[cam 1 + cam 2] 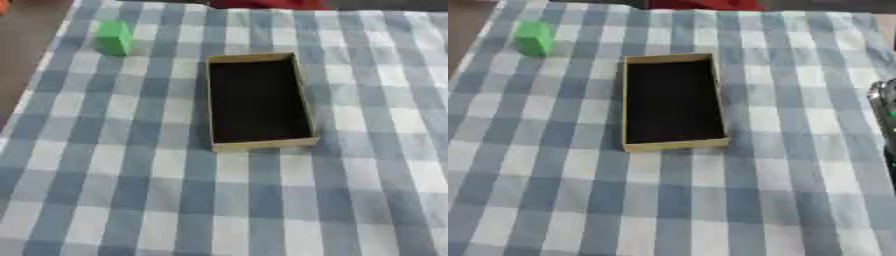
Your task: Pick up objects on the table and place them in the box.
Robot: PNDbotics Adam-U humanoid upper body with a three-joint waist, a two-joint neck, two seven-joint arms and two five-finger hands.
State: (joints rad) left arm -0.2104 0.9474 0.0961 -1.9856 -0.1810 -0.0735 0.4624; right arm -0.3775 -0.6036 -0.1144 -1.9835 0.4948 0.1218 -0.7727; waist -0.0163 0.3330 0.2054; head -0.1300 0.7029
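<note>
A bit of the robot's right arm or hand (884, 117) peeks in at the right edge of the right eye view; it is dark and shiny with a tiny green spot, and so little of it shows that I cannot tell if the fingers are wide, narrow or holding something; the left hand is not in either view. That right part hangs at the side, well away from the box, so I think it is waiting there and has not started a reach. Going inward from it, the box (262, 144) sits in the middle of the table, with tan walls and a dark inside; its top is open and nothing can be seen in it, so it looks ready to take things from above. Far off at the back left, near the cloth's edge, sits a small green block (114, 37); it is well apart from the box and nothing touches it, so it is probably the thing to pick up first. Under it all lies a blue and white checked cloth (131, 200).
</note>
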